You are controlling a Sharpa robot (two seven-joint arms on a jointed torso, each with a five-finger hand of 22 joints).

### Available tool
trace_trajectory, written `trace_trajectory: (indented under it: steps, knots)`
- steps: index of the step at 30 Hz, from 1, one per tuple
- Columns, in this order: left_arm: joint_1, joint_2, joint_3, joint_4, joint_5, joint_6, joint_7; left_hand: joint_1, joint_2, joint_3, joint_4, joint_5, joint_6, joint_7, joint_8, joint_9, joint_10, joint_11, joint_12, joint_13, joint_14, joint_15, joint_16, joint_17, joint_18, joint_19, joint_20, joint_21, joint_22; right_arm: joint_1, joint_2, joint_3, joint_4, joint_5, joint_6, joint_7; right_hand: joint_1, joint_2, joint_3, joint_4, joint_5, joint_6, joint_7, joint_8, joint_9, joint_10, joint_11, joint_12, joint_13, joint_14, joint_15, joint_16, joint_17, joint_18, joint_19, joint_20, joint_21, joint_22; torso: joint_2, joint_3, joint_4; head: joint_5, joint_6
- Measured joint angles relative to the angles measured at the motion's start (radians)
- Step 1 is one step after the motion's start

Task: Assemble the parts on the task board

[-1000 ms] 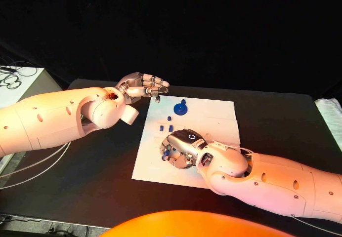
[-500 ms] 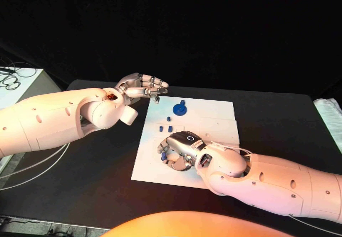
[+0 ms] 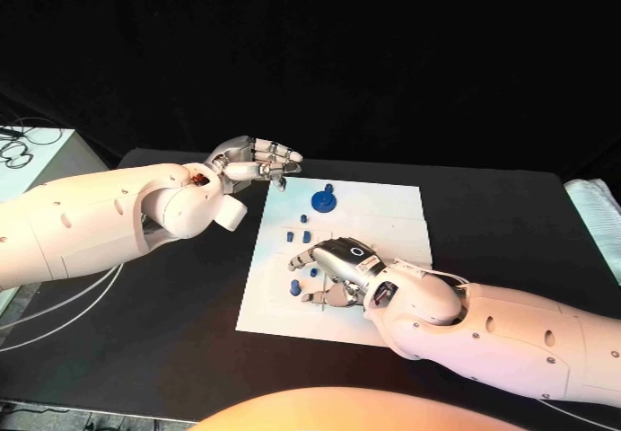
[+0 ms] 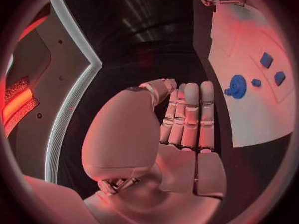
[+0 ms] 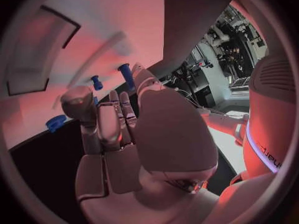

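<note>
The white task board point(image 3: 375, 220) lies in the middle of the black table. On its far part sit a round blue part point(image 3: 324, 199), a small one point(image 3: 304, 216) and a pair of blue parts point(image 3: 290, 236). My right hand point(image 3: 339, 271) hovers low over the near part, fingers bent, thumb apart. Two blue parts point(image 3: 313, 271) point(image 3: 295, 287) lie by its fingertips. In the right wrist view a blue peg point(image 5: 126, 74) stands just beyond the fingertips point(image 5: 118, 104), with nothing plainly pinched. My left hand point(image 3: 259, 162) hangs over the board's far left corner, fingers curled, holding nothing.
A pale box point(image 3: 32, 157) with cables stands at the table's left edge, and a white object point(image 3: 602, 211) lies at the right edge. Bare black table point(image 3: 169, 305) surrounds the board. The board has a dark-edged recess point(image 5: 37, 50).
My right hand has drawn back slightly toward its own arm, uncovering two blue parts by its fingertips. The left hand has stayed where it was.
</note>
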Motion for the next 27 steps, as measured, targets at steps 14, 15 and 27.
trace_trajectory:
  steps: [14,15,27]
  knots:
    - [-0.005,-0.007,-0.001,0.001,0.002,0.001,-0.001,-0.004,0.004,0.0,0.0,0.0,0.0,0.0,0.0,-0.002,-0.004,0.004,0.004,0.0,0.0,0.0,0.0,0.0,0.0,0.0,0.0,-0.004,-0.001,0.135,-0.335,0.024,0.156,0.413,-0.054,0.059,-0.122,0.081,-0.109,0.035,-0.064,0.085,0.017,0.105,0.019,0.37,-0.071,0.34,0.171,0.042,-0.068,0.111,0.213,-0.047,0.094,-0.056,0.324,0.211,-0.011,-0.0011,-0.0105,-0.076,0.019]
    - [-0.006,-0.008,-0.001,0.002,0.003,0.001,-0.001,-0.004,0.004,0.0,0.0,0.0,0.0,0.0,0.0,-0.002,-0.004,0.004,0.004,0.0,0.0,0.0,0.0,0.0,0.0,0.0,0.0,-0.004,-0.001,0.138,-0.357,0.024,0.164,0.45,-0.048,0.057,-0.14,0.089,-0.127,0.033,-0.064,0.093,0.009,0.14,0.038,0.374,-0.089,0.432,0.261,0.043,-0.075,0.121,0.231,-0.059,0.093,-0.067,0.369,0.213,-0.012,-0.0011,-0.0117,-0.081,0.019]
    - [-0.029,-0.031,-0.002,0.047,0.005,0.011,0.012,-0.009,-0.001,-0.007,0.007,0.0,-0.004,-0.004,0.0,-0.004,-0.007,0.0,0.004,-0.001,0.0,0.0,0.0,0.0,0.0,0.0,0.0,-0.01,-0.004,0.144,-0.553,0.002,0.249,0.651,0.038,-0.08,-0.233,0.134,-0.253,0.04,-0.06,0.066,-0.009,0.277,0.142,0.608,-0.107,1.304,1.227,0.043,-0.083,0.223,0.291,-0.095,0.094,-0.072,0.589,0.213,-0.021,-0.0005,-0.0198,-0.128,0.022]
